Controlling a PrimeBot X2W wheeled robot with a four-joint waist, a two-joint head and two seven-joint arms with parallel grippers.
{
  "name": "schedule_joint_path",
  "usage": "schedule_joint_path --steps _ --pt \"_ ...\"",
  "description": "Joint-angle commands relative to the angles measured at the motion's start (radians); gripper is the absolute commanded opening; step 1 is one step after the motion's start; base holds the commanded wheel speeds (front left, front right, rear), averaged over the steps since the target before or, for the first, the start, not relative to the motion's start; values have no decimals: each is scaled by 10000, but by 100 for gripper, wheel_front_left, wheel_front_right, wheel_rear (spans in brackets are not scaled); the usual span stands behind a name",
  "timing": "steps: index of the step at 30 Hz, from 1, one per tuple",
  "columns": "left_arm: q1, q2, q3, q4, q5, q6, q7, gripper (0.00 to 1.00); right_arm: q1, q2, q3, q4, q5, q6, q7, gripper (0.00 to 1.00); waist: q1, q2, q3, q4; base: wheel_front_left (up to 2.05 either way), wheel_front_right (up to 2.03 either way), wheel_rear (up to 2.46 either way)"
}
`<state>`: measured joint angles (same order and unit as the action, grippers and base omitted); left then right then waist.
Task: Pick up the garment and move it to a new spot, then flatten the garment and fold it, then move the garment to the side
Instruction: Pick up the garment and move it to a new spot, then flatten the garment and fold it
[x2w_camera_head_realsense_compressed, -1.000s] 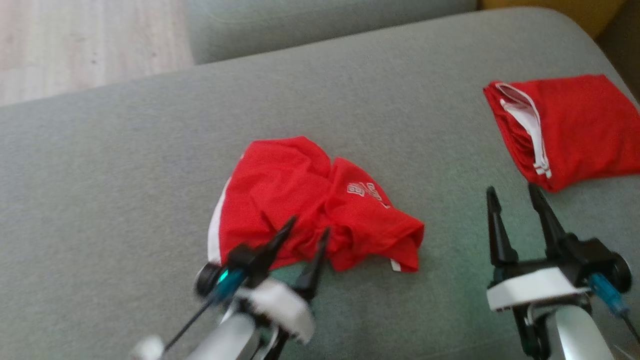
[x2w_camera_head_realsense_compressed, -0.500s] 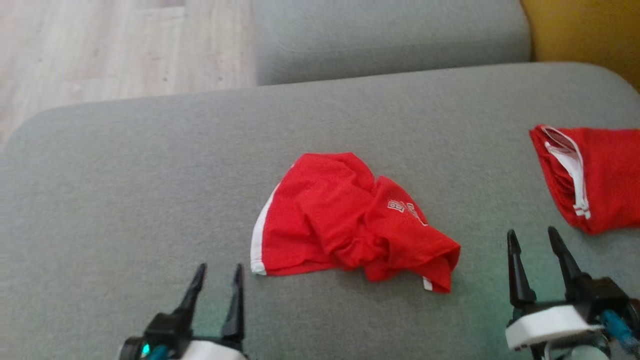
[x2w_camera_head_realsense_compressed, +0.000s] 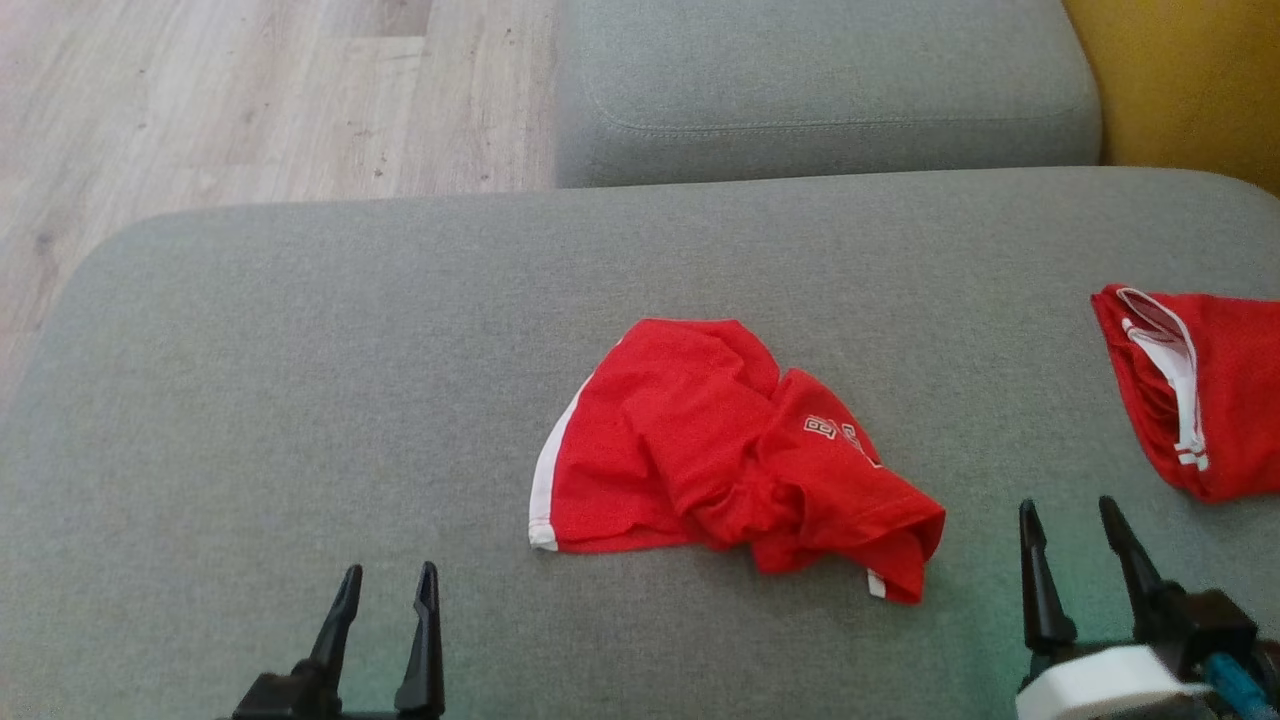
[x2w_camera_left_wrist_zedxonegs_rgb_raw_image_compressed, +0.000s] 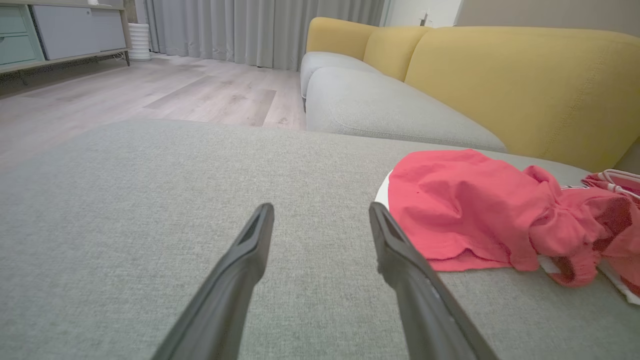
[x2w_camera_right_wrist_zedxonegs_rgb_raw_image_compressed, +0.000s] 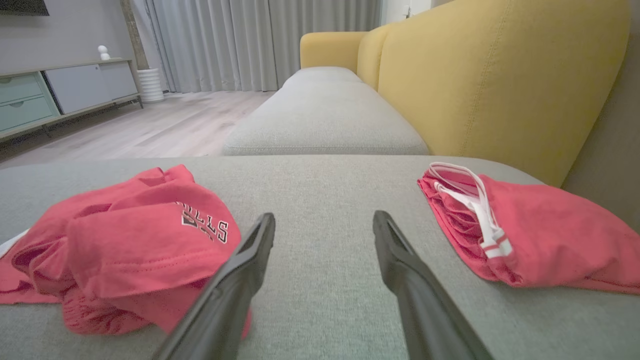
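Observation:
A crumpled red garment (x2w_camera_head_realsense_compressed: 700, 450) with a white side stripe and white lettering lies in the middle of the grey seat cushion (x2w_camera_head_realsense_compressed: 300, 350). My left gripper (x2w_camera_head_realsense_compressed: 390, 570) stands open at the lower left, short of the garment's near left corner and apart from it. In the left wrist view the garment (x2w_camera_left_wrist_zedxonegs_rgb_raw_image_compressed: 465, 210) lies to the right of the open left gripper (x2w_camera_left_wrist_zedxonegs_rgb_raw_image_compressed: 320, 210). My right gripper (x2w_camera_head_realsense_compressed: 1068, 505) is open at the lower right, beside the garment's right end. The right wrist view has the garment (x2w_camera_right_wrist_zedxonegs_rgb_raw_image_compressed: 140, 240) to the left of the open right gripper (x2w_camera_right_wrist_zedxonegs_rgb_raw_image_compressed: 324, 217).
A second red garment (x2w_camera_head_realsense_compressed: 1210, 390), folded with a white waistband, lies at the cushion's right edge, also in the right wrist view (x2w_camera_right_wrist_zedxonegs_rgb_raw_image_compressed: 525, 235). Another grey cushion (x2w_camera_head_realsense_compressed: 820, 90) sits beyond, a yellow backrest (x2w_camera_head_realsense_compressed: 1190, 80) to the right, wooden floor (x2w_camera_head_realsense_compressed: 200, 90) to the left.
My left gripper has drawn back from the garment's near edge to the lower left, empty. The head camera has shifted, so the whole scene sits lower and further right.

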<state>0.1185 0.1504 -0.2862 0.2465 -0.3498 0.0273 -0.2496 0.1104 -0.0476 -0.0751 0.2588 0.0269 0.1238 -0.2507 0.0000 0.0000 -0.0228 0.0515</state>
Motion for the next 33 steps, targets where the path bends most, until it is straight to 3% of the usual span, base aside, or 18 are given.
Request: schedule_joint_path --steps 1,17,33 --pt "-294 -74 506 -238 151 -88 -121 100 -55 -59 201 -316 61 69 -110 100 0 0 2 -36 0 0 0" --pt "-471 -681 1576 383 989 -978 -121 100 -325 -29 516 -222 129 69 -110 100 0 0 19 -71 0 0 0" --pt "-873 -834 2125 804 1385 -1313 -122 100 -442 -28 772 16 233 69 -111 100 0 0 -58 8 0 0 0"
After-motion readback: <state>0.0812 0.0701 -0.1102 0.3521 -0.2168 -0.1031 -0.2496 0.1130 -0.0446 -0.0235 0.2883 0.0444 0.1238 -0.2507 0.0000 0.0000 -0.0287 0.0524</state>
